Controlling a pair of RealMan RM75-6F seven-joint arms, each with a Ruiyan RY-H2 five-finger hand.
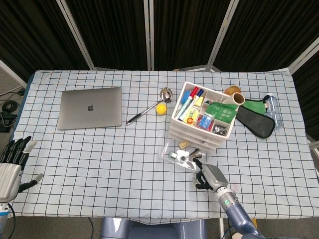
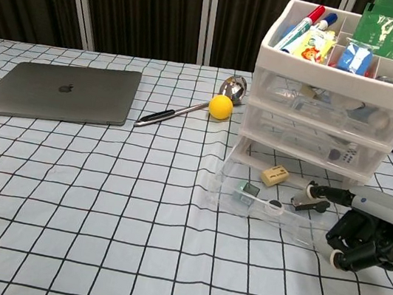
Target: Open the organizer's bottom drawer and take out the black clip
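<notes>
The white organizer (image 1: 199, 119) (image 2: 338, 103) stands right of centre, its clear bottom drawer (image 1: 169, 149) (image 2: 233, 176) pulled out toward me. Inside the drawer, at its right end, lies the small black clip (image 2: 303, 202) (image 1: 191, 160). My right hand (image 2: 366, 233) (image 1: 209, 175) reaches in from the right, a stretched finger touching the clip while the other fingers curl under. My left hand (image 1: 14, 160) hovers at the table's near left edge, fingers spread and holding nothing.
The drawer also holds a beige block (image 2: 275, 176) and a small metal piece (image 2: 247, 192). A closed laptop (image 1: 90, 107) lies at the left. A ladle (image 1: 152, 104) and a yellow ball (image 1: 161, 109) lie behind the drawer. A black pouch (image 1: 255, 122) lies right of the organizer.
</notes>
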